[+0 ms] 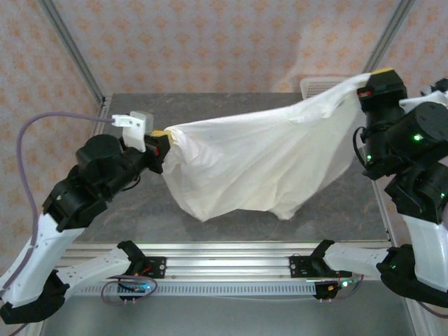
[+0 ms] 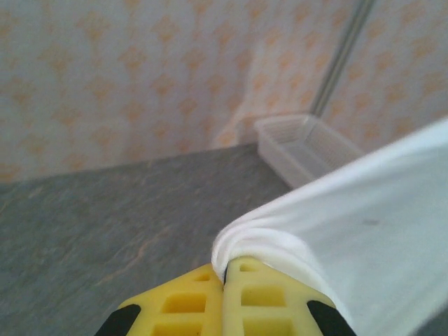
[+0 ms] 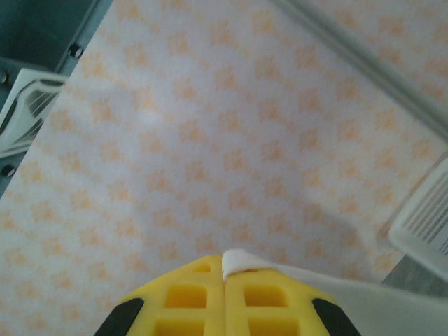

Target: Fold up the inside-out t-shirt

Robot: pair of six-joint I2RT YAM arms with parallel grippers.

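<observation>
**Item 1: inside-out t-shirt** (image 1: 259, 164). White to cream cloth, stretched in the air above the table (image 1: 210, 105) and hung between the two grippers. Its lower edge sags toward the tabletop near the front edge. The left wrist view shows a small dark mark (image 2: 369, 222) on the cloth, too small to read.

**Item 2: left gripper** (image 1: 162, 140). Above the table's left side. In its wrist view the yellow fingers (image 2: 259, 294) are pressed together with no gap, and a bunched fold of the t-shirt (image 2: 378, 231) is pinched between their tips.

**Item 3: right gripper** (image 1: 374, 75). Above the table's far right corner, higher than the left. In its wrist view the yellow fingers (image 3: 189, 294) are closed tight, with a thin white edge of the t-shirt (image 3: 350, 294) caught at the seam and trailing off to the right.

**Item 4: white plastic mesh basket** (image 1: 318, 85). On the table's far right corner, partly behind the raised cloth.

**Item 5: patterned backdrop** (image 1: 231, 42). Pale with orange motifs, behind the table's far edge.
</observation>
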